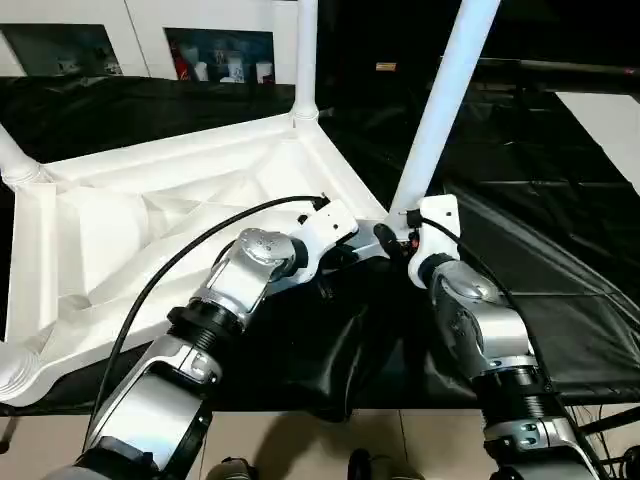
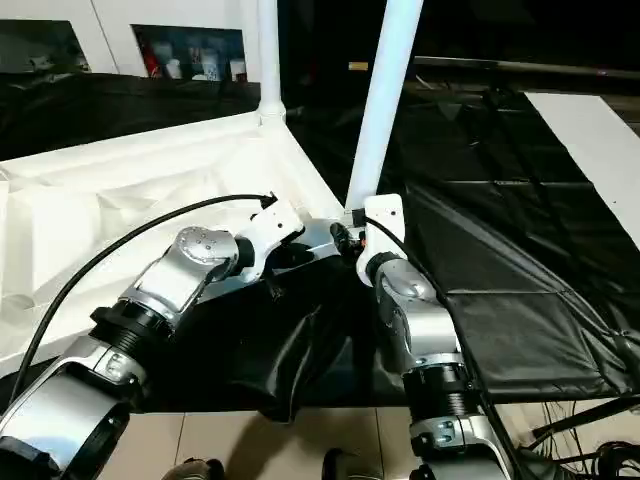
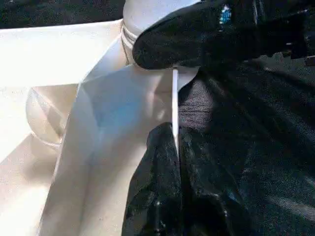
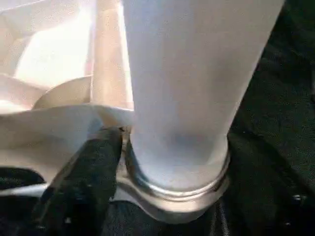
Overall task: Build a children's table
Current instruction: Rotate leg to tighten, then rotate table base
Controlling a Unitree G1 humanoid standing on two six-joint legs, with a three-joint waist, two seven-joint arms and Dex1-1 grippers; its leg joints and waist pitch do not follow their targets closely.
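A: Right, where did the children's table [image 1: 120, 230] sit?

B: Upside down on a black cloth [image 1: 560, 250] spread over the work surface, ribbed underside facing up, mostly to the left of centre. White legs rose from the far corner and the two left corners. The fourth leg [image 1: 445, 100] stood at the near right corner, its long axis running up and leaning a little to the right, its base seated in the round corner socket [image 4: 172, 189].

A: And the grippers against that leg?

B: Both were crowded at its foot. The right gripper [image 4: 83, 182] was just beside the socket, the leg straight ahead of it; one black finger [image 4: 81, 187] lay close against the socket collar, to the leg's side. Its fingers stood partly open, but I could not tell whether it had hold of anything. The left gripper [image 3: 177, 196] was pinched together over the thin white edge of the tabletop [image 3: 175, 108], just short of the same corner. The right arm was the nearer to the leg itself.

A: So the next move?

B: My judgement: pressing or twisting the leg home along its own axis, with the left steadying the top. The lean suggested it might not be fully seated.

A: Materials?

B: Smooth, matte white plastic, round and tapered legs, a stepped ring at the socket. Cloth glossy, creased, bunched near the corner. Forearms brushed silver, black cable [image 1: 170, 270] looping over the left.
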